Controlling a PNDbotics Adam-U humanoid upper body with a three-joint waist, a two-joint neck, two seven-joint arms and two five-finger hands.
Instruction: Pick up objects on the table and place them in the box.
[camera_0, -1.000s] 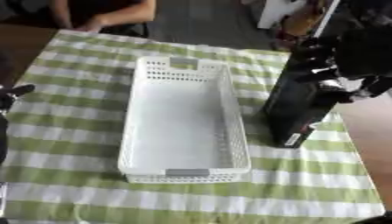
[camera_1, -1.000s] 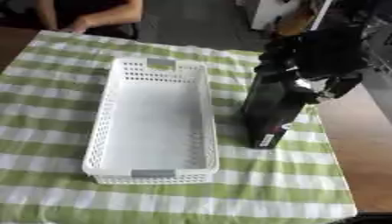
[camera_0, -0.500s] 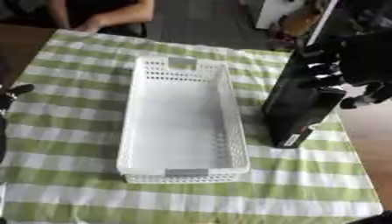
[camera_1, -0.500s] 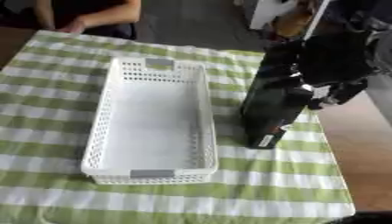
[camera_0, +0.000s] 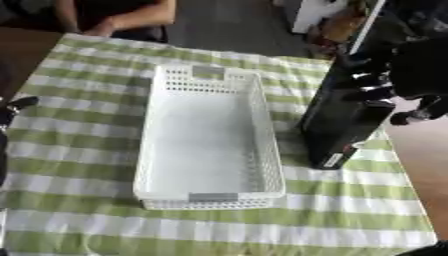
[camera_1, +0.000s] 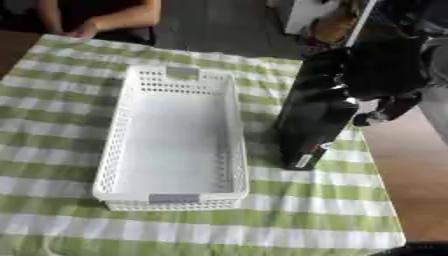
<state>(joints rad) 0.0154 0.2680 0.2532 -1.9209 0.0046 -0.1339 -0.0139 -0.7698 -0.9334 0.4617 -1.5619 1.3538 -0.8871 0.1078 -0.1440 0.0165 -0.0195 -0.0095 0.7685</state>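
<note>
A tall black box (camera_0: 339, 122) with a small white and red label near its bottom stands tilted on the green checked cloth, right of the white perforated basket (camera_0: 151, 150). My right hand (camera_0: 411, 75) comes in from the upper right and is open at the black box's upper part. The basket holds nothing that I can see. My left hand (camera_0: 10, 107) shows only as a dark bit at the left edge; its fingers cannot be made out.
The cloth's right edge (camera_1: 394, 170) runs close beside the black box, with bare wood beyond the cloth. A person's arms rest at the far edge. Cartons and white furniture stand behind the table at the upper right.
My right hand has hardly moved and the black box is tilted about as before. The basket has stayed where it was.
</note>
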